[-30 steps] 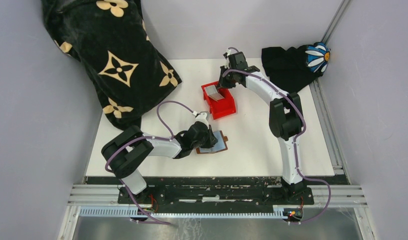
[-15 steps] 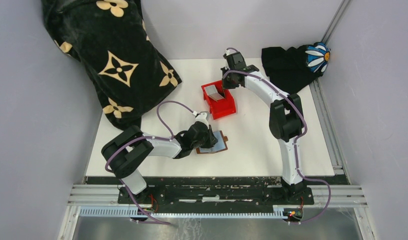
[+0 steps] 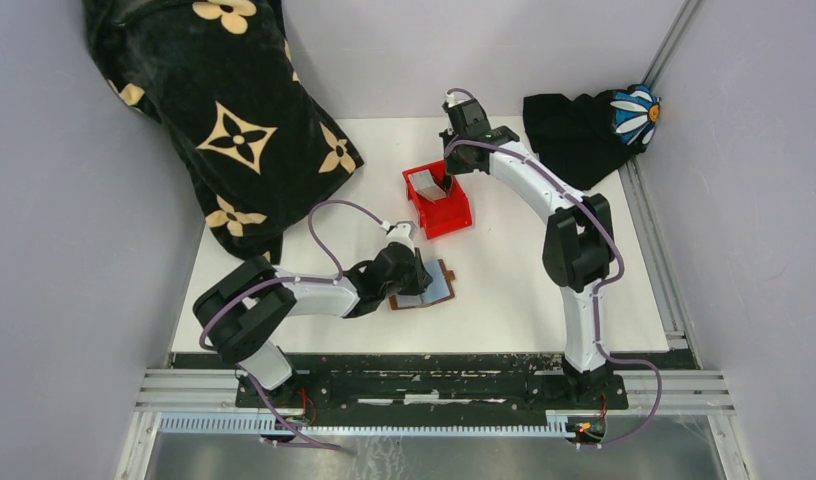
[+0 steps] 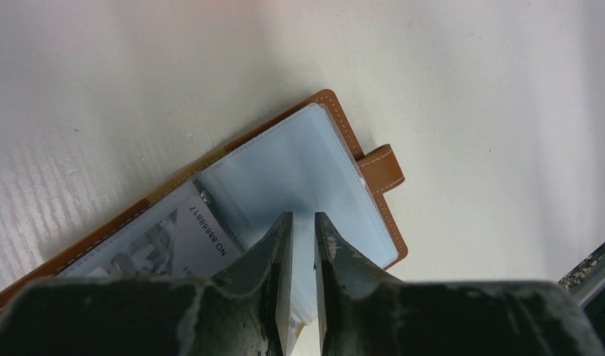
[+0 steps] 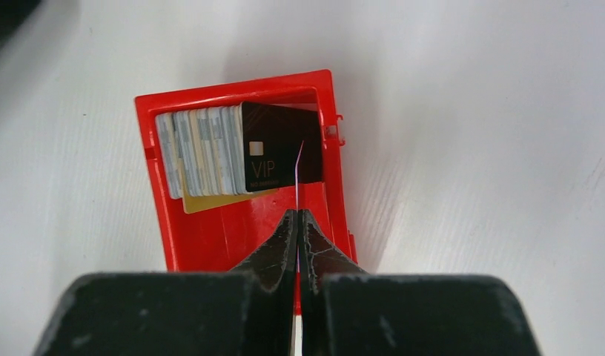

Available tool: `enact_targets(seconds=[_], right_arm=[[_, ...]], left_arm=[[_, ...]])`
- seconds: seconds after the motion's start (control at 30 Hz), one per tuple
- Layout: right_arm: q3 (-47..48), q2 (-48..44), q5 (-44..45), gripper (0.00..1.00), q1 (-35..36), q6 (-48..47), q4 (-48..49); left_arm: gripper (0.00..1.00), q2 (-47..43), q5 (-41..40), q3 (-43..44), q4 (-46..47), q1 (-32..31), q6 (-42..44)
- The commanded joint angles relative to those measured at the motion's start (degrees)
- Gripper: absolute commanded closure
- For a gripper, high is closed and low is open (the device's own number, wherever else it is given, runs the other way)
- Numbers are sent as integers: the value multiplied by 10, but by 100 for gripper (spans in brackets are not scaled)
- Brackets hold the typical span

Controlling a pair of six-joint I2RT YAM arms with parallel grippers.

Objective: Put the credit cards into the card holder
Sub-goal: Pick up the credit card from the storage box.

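Credit card [image 5: 299, 174] is newly clamped in the right gripper [image 5: 297, 213], ready for transfer; card holder [image 4: 285, 163] is straddled by the slightly parted left gripper [image 4: 299, 219].

Card holder [image 3: 440, 284] flat on table [image 3: 524, 290], centre, toward near edge. Bin [image 3: 451, 216] behind it, slightly right; credit cards [image 5: 207, 152] stand in a row inside, far end. Cloth heap [image 3: 224, 120] back left, second cloth [image 3: 574, 130] back right
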Motion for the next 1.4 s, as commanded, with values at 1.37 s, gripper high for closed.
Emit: enact_targets(seconds=[1.37], right_arm=[[-373, -378, -23, 99, 156, 94, 69]], left_arm=[[78, -139, -50, -102, 25, -9, 8]])
